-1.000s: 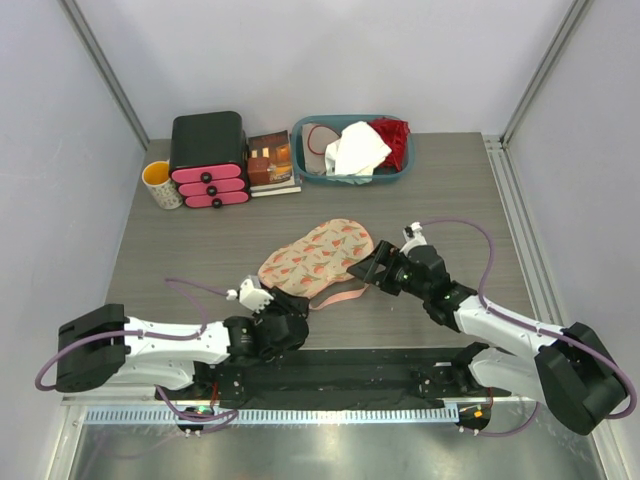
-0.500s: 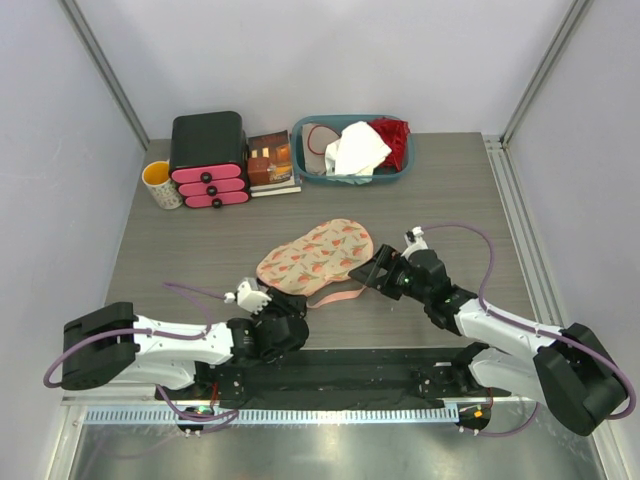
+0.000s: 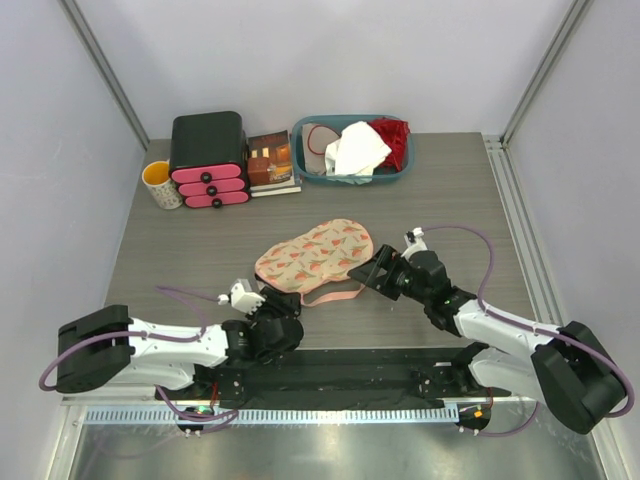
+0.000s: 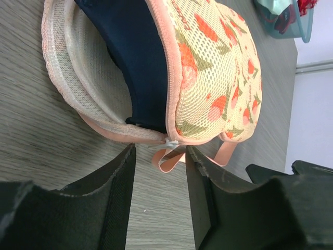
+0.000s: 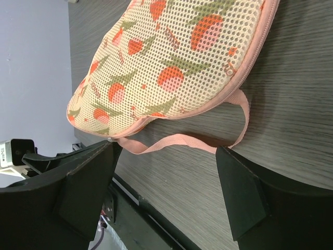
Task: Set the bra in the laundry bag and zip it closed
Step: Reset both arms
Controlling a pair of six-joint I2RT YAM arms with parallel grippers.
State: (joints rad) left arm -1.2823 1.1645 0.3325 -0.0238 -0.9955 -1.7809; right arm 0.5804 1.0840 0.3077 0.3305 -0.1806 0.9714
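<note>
The laundry bag, cream mesh with a reddish floral print and pink trim, lies in the middle of the table. In the left wrist view its near end gapes open, and the dark navy bra sits inside. The pale zipper pull rests at the seam, just beyond my left gripper. That gripper is open, with the pull and part of the pink strap in view between its fingertips. A pink loop strap trails from the bag. My right gripper is wide open and straddles the strap without touching it.
At the back stand a teal basket holding a white cloth and a red garment, a small book, a black drawer unit with pink fronts and a mug. A black rail runs along the near edge.
My left gripper has moved a little left and slightly toward the back, its jaws slightly wider. The bag's left end has shifted slightly left. The right gripper has barely moved.
</note>
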